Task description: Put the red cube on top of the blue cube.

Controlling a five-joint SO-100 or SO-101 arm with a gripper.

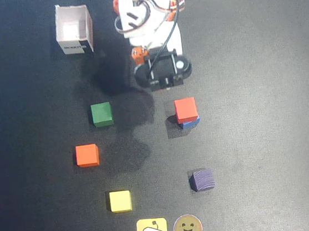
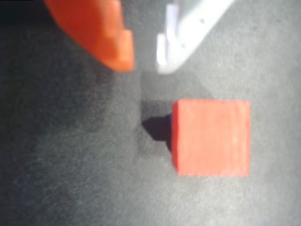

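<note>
Our tool [image 2: 143,66], fingers nearly shut and empty, hangs above the red cube [image 2: 210,137], already sitting atop the blue cube [image 1: 191,123]; we judge only withdrawal remains.

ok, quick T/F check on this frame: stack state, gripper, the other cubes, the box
1. The red cube sits on top of the blue cube. True; only a sliver of blue shows under it in the overhead view.
2. The gripper is clamped on the red cube. False; in the wrist view its fingers are apart from the cube and hold nothing.
3. The green cube is inside the white box. False; it lies on the mat, and the box looks empty.
4. The purple cube lies below the stack in the overhead view. True.
5. The orange cube is stacked on the yellow cube. False; they lie apart, each on the mat.
</note>
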